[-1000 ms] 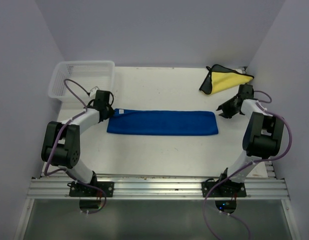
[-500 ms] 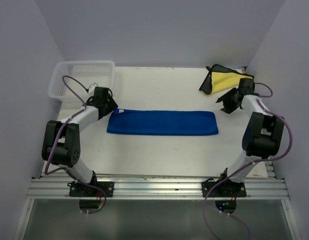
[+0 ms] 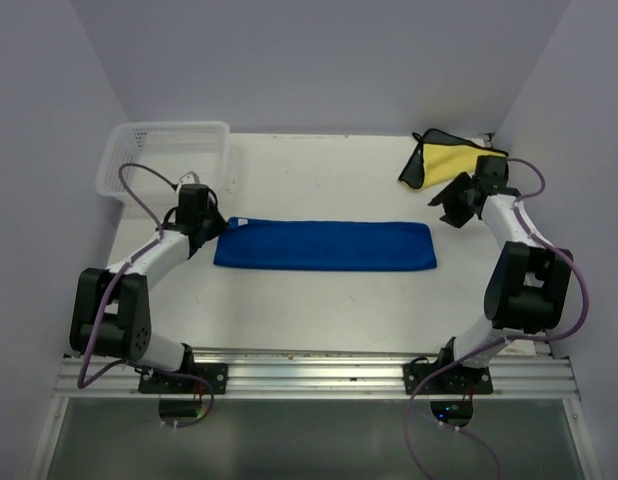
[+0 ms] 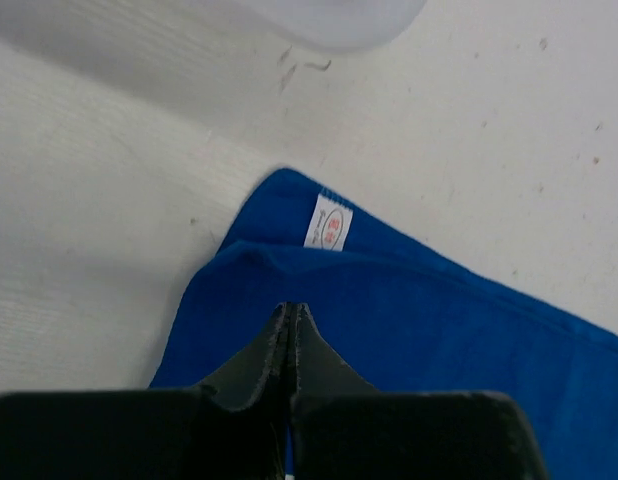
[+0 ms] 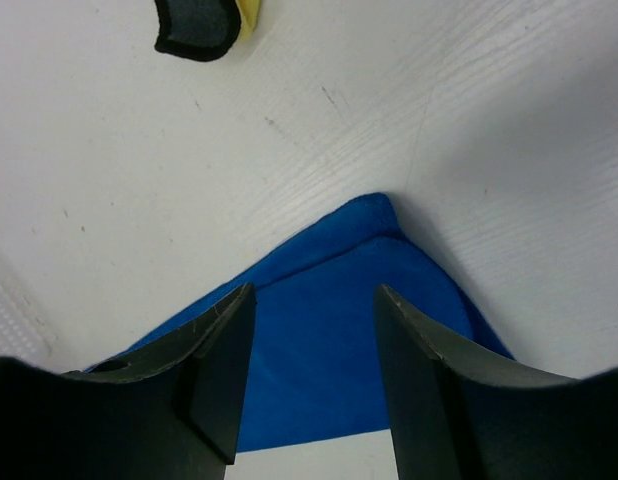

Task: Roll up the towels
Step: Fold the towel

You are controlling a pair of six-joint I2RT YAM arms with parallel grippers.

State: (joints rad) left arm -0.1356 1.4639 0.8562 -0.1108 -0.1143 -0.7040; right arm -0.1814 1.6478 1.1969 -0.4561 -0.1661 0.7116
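Note:
The blue towel (image 3: 324, 246) lies flat as a long folded strip across the middle of the table. My left gripper (image 3: 211, 226) is shut at its left end. In the left wrist view the tips (image 4: 291, 308) meet over the blue towel (image 4: 439, 340) near its white label (image 4: 329, 222), and no cloth shows between them. My right gripper (image 3: 447, 215) is open just beyond the strip's right end. In the right wrist view it (image 5: 314, 295) frames the blue towel's corner (image 5: 319, 350) from above. The yellow towel (image 3: 451, 160), edged in black, lies bunched at the back right; its corner (image 5: 199, 25) also shows.
A white mesh basket (image 3: 164, 135) stands at the back left, close behind the left gripper, and its rim (image 4: 329, 15) shows in the left wrist view. Walls close in the table on the left, back and right.
My left gripper closed from a small gap and rose slightly at the towel's left end. My right gripper opened wider and moved back, toward the yellow towel. The blue towel has not moved.

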